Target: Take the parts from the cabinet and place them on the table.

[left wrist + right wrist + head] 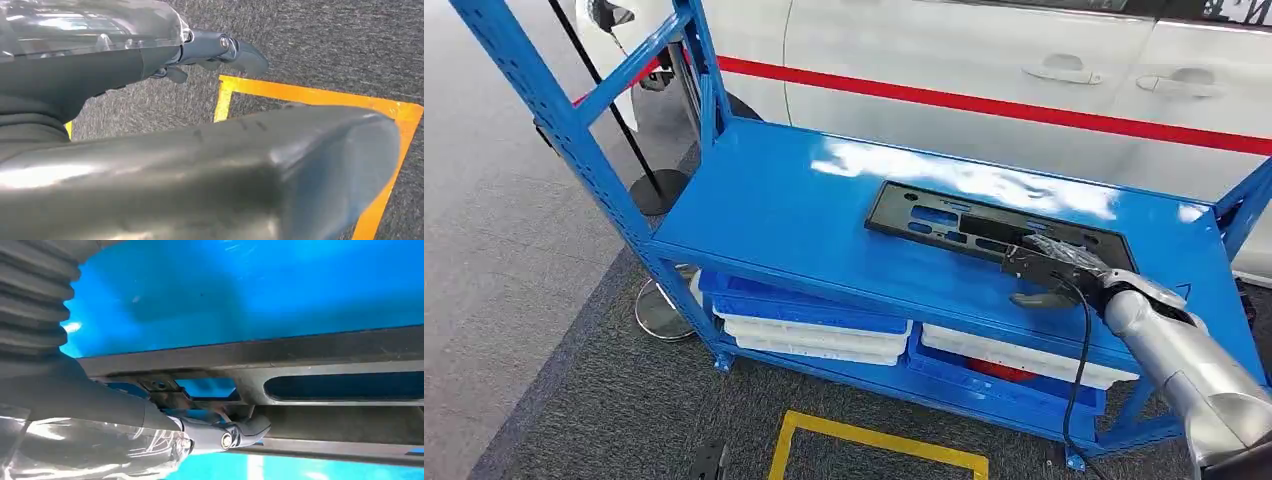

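Right hand (1052, 272) grips black panel (944, 222) on blue shelf (774, 210); left hand (215, 52) fingers loosely apart, holding nothing.

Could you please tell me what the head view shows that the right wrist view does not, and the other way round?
Head view: the whole blue cabinet, the blue and white trays stacked on its lower shelf, a white car with a red stripe behind, and yellow floor tape. Right wrist view: a close look at dark fingers hooked through a cutout in the part. Both share the black slotted part lying on the blue top shelf, with the right hand on its near edge.
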You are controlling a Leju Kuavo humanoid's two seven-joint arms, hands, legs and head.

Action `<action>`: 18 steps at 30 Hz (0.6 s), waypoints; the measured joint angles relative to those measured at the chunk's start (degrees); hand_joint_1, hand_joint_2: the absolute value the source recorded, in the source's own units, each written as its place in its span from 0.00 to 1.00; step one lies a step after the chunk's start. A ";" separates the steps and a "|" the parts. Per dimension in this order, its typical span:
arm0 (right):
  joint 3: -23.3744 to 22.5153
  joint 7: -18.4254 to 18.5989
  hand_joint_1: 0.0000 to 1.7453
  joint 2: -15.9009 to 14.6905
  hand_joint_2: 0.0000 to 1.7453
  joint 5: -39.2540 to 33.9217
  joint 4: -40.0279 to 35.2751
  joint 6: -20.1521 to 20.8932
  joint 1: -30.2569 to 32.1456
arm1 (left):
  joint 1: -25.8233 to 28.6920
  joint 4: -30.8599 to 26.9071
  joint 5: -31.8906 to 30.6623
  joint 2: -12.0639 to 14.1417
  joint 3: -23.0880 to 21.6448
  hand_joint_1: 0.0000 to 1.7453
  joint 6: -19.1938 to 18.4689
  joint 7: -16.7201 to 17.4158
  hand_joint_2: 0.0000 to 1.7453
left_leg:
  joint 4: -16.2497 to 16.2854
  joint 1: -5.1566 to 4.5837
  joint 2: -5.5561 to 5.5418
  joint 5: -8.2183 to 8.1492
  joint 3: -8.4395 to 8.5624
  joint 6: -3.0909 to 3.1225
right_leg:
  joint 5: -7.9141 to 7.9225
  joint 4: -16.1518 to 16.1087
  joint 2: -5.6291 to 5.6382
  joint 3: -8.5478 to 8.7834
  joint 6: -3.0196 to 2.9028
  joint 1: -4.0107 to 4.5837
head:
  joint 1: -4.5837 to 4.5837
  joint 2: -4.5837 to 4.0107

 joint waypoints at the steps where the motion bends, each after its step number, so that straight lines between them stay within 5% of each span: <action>1: 0.02 0.02 0.00 0.02 1.00 -0.02 0.04 0.20 -0.05 | 0.00 0.00 0.00 -0.02 0.00 0.00 0.00 0.00 0.00 | 0.00 0.00 0.00 0.00 0.00 0.00 | 0.00 0.00 0.00 0.00 0.00 0.00 | 0.00 -0.02; 18: 0.11 -0.39 0.00 -0.11 1.00 -1.18 0.72 1.92 -0.58 | -0.01 0.00 0.00 -0.04 0.00 0.00 0.04 -0.13 0.00 | 0.00 0.00 -0.01 0.00 0.02 0.00 | 0.00 0.00 -0.01 0.00 0.00 0.00 | 0.00 0.00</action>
